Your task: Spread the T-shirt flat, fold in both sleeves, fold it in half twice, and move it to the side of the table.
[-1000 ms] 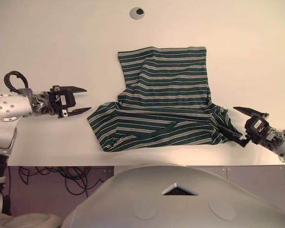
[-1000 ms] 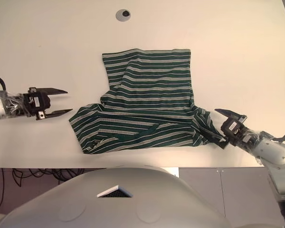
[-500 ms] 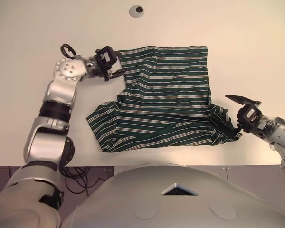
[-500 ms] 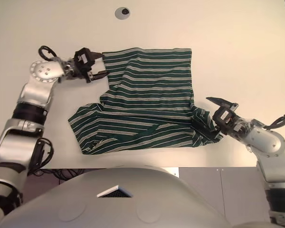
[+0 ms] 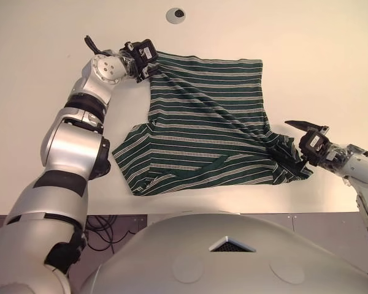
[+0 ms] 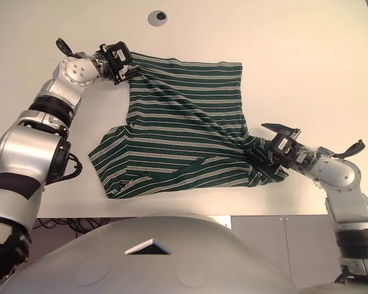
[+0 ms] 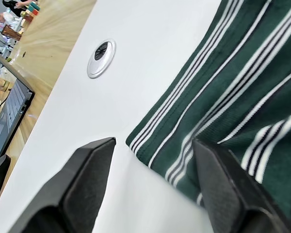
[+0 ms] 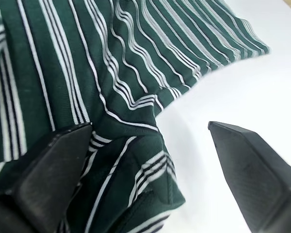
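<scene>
Jaws spread | green striped cloth T-shirt (image 5: 208,128): left gripper (image 5: 148,62) 11 o'clock, right gripper (image 8: 149,127) 4 o'clock | deep pinch is advised

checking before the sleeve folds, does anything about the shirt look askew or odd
The dark green T-shirt with white stripes is not flat: its near part lies bunched and skewed, the sleeve by the right claw is crumpled, and diagonal creases run to the left claw at the far corner. No damage shows.
</scene>
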`<state>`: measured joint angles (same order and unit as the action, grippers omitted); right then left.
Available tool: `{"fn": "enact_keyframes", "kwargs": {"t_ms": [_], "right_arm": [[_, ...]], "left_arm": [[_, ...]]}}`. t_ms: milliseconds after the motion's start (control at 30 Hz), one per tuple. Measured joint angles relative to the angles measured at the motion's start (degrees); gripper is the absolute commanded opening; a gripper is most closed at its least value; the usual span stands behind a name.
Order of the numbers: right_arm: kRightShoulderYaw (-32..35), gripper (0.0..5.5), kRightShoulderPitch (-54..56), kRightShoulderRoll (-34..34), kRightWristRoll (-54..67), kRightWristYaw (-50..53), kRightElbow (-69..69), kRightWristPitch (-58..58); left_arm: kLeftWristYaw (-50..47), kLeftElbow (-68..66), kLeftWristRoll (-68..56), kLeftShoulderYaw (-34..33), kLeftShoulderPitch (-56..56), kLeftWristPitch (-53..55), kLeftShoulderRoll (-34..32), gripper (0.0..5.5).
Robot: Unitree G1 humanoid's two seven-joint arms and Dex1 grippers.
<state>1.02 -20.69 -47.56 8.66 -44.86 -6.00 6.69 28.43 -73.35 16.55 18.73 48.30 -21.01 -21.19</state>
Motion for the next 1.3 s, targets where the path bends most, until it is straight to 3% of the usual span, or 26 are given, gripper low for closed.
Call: {"fn": "enact_keyframes", "kwargs": {"t_ms": [233,333,500,600,733,1300], "right_arm": [[3.62,4.36,2.83,4.28,7.66,-1.7,0.55,1.3],[7.16,4.36,0.31,4.11,14.4,-3.39,-3.97,-4.58],[12.36,4.23,-9.19,1.26,30.94,-6.49,-15.81,-25.9],[12.64,3.73,-10.93,0.95,31.83,-6.86,-18.2,-30.33],[11.8,3.73,-11.91,-0.32,27.15,-5.94,-19.17,-31.3],[7.93,0.81,-11.46,-0.17,20.47,-5.04,-19.42,-32.11]], "left_arm": [[9.08,6.73,-12.24,-11.42,-0.94,-7.36,0.22,2.87],[11.89,14.02,-14.28,-12.46,-3.83,-8.59,-0.92,2.87],[14.48,28.9,-16.1,-12.95,-13.67,-6.39,-2.26,2.87],[14.35,35.77,-17.18,-12.94,-16.52,-3.67,-1.97,2.87],[14.22,40.42,-17.8,-12.91,-17.91,-0.43,-1.52,2.87],[14.34,47.54,-18.23,-12.45,-21.62,4.6,-1.45,2.87]]}}
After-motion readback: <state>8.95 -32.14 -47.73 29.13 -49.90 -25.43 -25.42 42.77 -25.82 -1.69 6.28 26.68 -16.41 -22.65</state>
